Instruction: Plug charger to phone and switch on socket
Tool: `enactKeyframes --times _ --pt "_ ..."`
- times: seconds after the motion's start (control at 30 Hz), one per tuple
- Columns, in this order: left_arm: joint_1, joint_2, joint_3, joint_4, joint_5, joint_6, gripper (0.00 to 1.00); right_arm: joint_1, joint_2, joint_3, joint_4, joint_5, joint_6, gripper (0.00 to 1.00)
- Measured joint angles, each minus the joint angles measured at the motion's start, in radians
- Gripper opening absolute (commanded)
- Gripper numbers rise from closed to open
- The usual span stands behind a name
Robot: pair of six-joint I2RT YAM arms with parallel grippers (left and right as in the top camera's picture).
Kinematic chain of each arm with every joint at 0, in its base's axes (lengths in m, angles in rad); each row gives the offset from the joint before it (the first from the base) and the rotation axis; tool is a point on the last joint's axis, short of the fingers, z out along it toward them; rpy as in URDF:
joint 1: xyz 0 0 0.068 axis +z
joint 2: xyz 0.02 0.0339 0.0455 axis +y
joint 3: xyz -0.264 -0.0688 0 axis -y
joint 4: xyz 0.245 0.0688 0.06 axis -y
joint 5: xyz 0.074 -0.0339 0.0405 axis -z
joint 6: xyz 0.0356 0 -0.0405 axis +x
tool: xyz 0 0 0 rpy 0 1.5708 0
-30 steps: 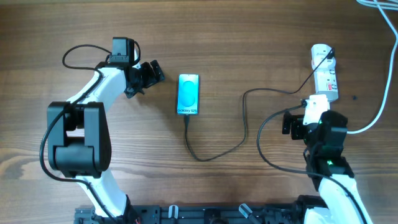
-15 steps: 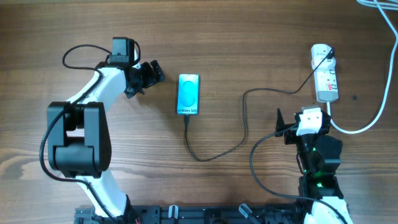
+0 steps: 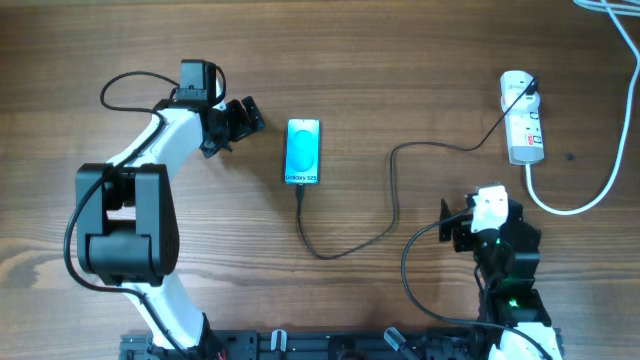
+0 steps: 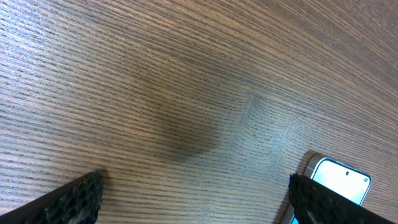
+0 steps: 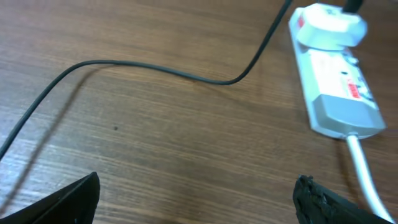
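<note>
The phone (image 3: 303,152) lies flat mid-table with its teal screen up; one corner of it (image 4: 339,179) shows in the left wrist view. The charger (image 3: 392,190), a thin black cable, reaches from the phone's bottom edge in a loop up to the white plug in the socket (image 3: 523,120). My left gripper (image 3: 238,118) stands open just left of the phone, jaws wide over bare wood (image 4: 194,208). The right gripper (image 3: 470,222) is open too, near the front edge and well short of the socket (image 5: 339,93), with only wood between its fingers (image 5: 199,205). The charger (image 5: 155,67) crosses ahead of it.
A thick white cord (image 3: 605,175) leaves the socket's near end, loops right and runs off the far right corner. The left arm's base (image 3: 234,343) stands at the front left. A black rail (image 3: 300,345) lines the table's near edge.
The right arm has drawn back from the socket toward the table's near edge, still open. The left arm, phone and cable have not moved.
</note>
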Motion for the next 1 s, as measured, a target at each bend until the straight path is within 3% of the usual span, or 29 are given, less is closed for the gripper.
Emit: enactKeyframes --times 0.3,0.57,0.67,1.0 --pt "0.000 0.000 0.000 0.000 0.000 0.000 1.00 0.000 -0.100 0.000 -0.008 0.027 0.000 1.00" --pt "0.000 0.000 0.000 0.001 -0.001 0.000 1.00 0.000 -0.147 0.000 -0.130 0.033 0.000 1.00" --pt "0.000 0.000 0.000 0.002 -0.002 0.000 1.00 0.000 -0.234 0.000 -0.216 0.033 0.000 1.00" --pt "0.000 0.000 -0.001 0.002 -0.003 0.000 1.00 0.000 -0.435 0.000 -0.220 0.033 0.028 1.00"
